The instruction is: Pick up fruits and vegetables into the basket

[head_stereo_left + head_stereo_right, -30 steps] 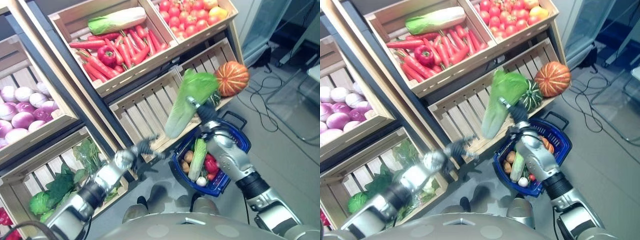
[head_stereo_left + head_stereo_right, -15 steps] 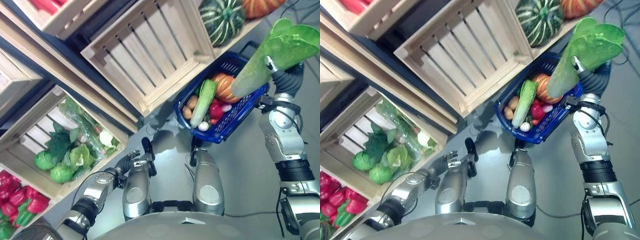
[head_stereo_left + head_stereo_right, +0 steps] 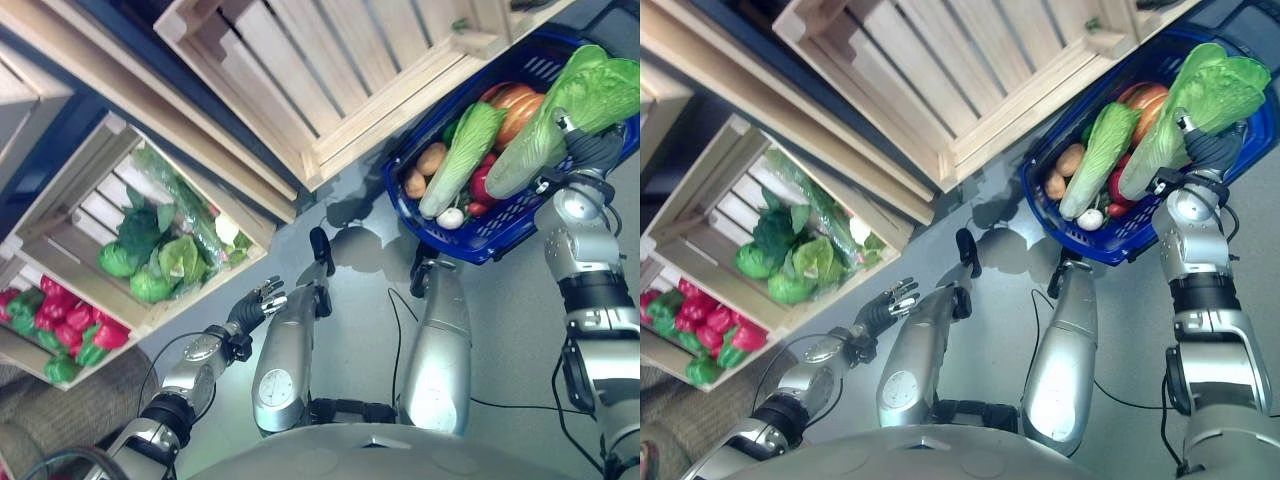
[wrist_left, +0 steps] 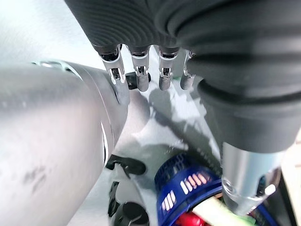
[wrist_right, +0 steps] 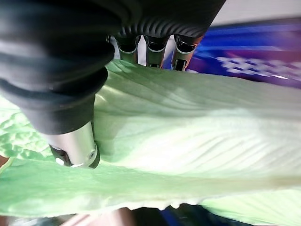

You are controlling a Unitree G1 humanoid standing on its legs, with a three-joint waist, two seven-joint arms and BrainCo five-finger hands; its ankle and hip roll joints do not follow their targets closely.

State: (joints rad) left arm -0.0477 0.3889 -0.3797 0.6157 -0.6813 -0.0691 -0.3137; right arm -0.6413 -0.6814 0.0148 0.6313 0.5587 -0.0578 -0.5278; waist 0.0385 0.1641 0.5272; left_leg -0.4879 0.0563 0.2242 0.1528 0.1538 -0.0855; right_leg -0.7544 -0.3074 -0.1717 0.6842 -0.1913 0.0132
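My right hand (image 3: 592, 150) is shut on a long pale green cabbage (image 3: 560, 115), its fingers and thumb curled round the leaves (image 5: 197, 136). The cabbage hangs over the right side of the blue basket (image 3: 505, 232) on the floor. In the basket lie another long cabbage (image 3: 459, 160), an orange pumpkin (image 3: 516, 104), a potato (image 3: 431, 158), something red (image 3: 484, 184) and a small white vegetable (image 3: 450, 217). My left hand (image 3: 256, 302) hangs low at the left with its fingers (image 4: 139, 75) relaxed and holding nothing.
An empty wooden crate (image 3: 330, 60) stands above the basket. A lower crate (image 3: 95, 210) at the left holds leafy greens (image 3: 170, 255). Red and green peppers (image 3: 60, 325) lie in a crate at the far left. Grey floor lies between the crates and the basket.
The camera has tilted further down, so the whole scene shifted. My right hand has brought the cabbage lower, over the basket. My left hand has moved down toward the floor.
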